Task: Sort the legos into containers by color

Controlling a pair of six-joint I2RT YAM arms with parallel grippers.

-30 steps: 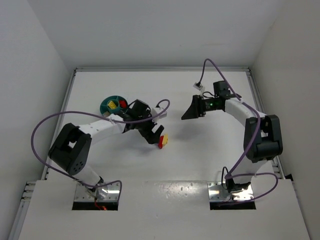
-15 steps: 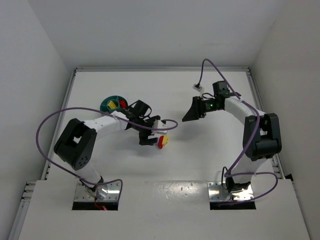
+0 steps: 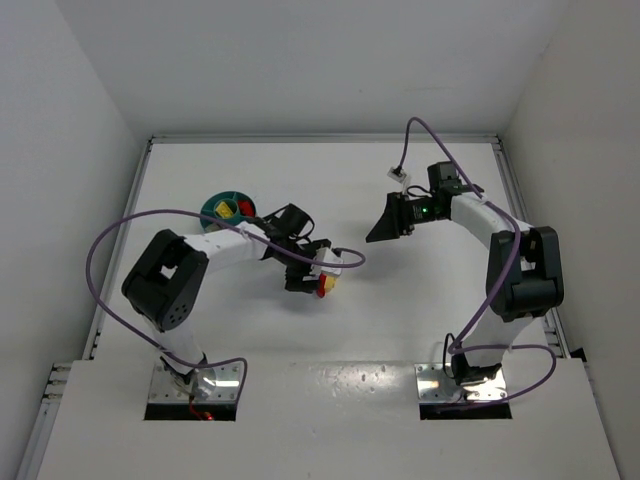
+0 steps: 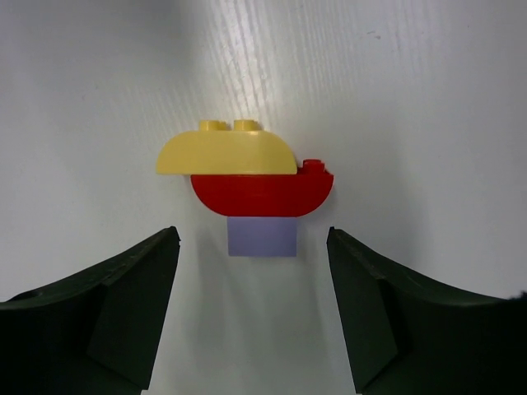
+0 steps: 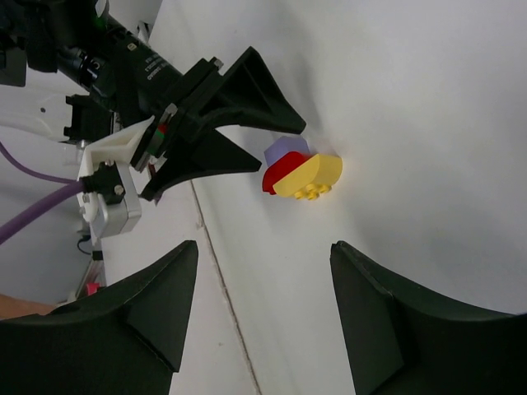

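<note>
Three legos stick together as one stack on the white table: a yellow brick [image 4: 226, 153], a red brick [image 4: 262, 191] and a lilac brick [image 4: 262, 237]. The top view shows this stack [image 3: 325, 283] right of the round teal bowl [image 3: 213, 213], whose containers hold a yellow piece [image 3: 224, 210] and a red piece [image 3: 245, 208]. My left gripper [image 4: 251, 235] is open, its jaws on either side of the lilac brick and apart from it. My right gripper [image 5: 263, 247] hangs open and empty, far from the stack [image 5: 300, 169].
Purple cables loop from both arms over the table [image 3: 400, 300]. Tall white walls bound the table at the back and sides. The left arm's wrist and fingers [image 5: 239, 82] fill the upper left of the right wrist view.
My left gripper has swung in toward the stack and lined up behind it, and its jaws have narrowed. The stack and my right arm have stayed put.
</note>
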